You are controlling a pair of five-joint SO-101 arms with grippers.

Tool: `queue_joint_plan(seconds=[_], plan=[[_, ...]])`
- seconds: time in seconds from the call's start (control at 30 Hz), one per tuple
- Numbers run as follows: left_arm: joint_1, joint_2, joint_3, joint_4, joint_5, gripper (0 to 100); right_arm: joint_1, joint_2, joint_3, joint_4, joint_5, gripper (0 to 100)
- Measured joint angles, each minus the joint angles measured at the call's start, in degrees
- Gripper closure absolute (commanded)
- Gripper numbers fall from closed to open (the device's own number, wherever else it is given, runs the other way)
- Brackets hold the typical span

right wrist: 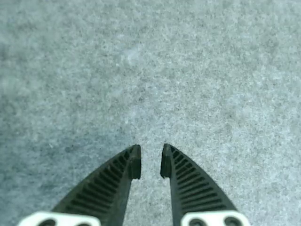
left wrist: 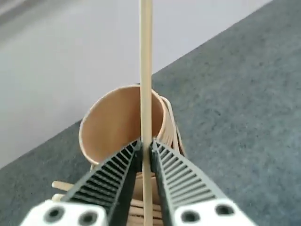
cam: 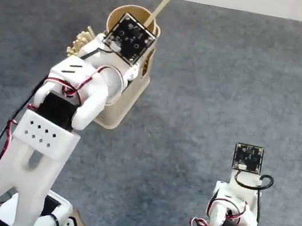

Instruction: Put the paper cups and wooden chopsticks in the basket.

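Observation:
My left gripper is shut on a wooden chopstick, which sticks out long and straight past the fingertips. Just beyond it a brown paper cup lies in the basket with its mouth facing the camera. In the high view the left arm hangs over the beige basket, and the chopstick pokes out toward the far edge past the paper cup. My right gripper hovers over bare carpet, slightly open, with nothing between its fingers.
Grey carpet covers the table. More chopstick ends fan out at the basket's far left side. The right arm sits at the near right, well away from the basket.

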Motion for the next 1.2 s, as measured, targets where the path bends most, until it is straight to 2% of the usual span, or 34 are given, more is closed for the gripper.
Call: queue_joint_plan(seconds=[0.13, 0.3, 0.43, 0.57, 0.7, 0.77, 0.97, 1.07, 1.2], plan=[[-0.09, -0.26, 0.35, 0.00, 3.34, 82, 0.00, 0.00, 0.00, 0.00, 0.00, 91.0], [-0.70, -5.54, 0.35, 1.41, 5.45, 83, 0.00, 0.00, 0.00, 0.00, 0.00, 91.0], [-3.78, -11.78, 0.35, 3.08, 5.54, 83, 0.00, 0.00, 0.00, 0.00, 0.00, 91.0], [-7.21, -19.34, -0.70, 8.53, 5.54, 83, 0.00, 0.00, 0.00, 0.00, 0.00, 91.0], [-11.60, -30.77, -0.53, 17.32, 5.54, 83, 0.00, 0.00, 0.00, 0.00, 0.00, 93.7], [-14.33, -39.21, 2.46, 22.42, 5.54, 83, 0.00, 0.00, 0.00, 0.00, 0.00, 99.8], [-16.35, -64.62, 22.95, 29.45, 5.54, 83, -0.70, 0.00, 0.00, 2.73, 0.00, 99.4], [-17.14, -64.44, 32.88, 29.80, 5.54, 83, -2.81, 0.00, 0.00, 4.13, 0.00, 99.4], [-19.96, -64.53, 40.26, 26.99, 5.63, 83, -5.54, 0.00, 0.00, 8.53, 0.00, 99.4]])
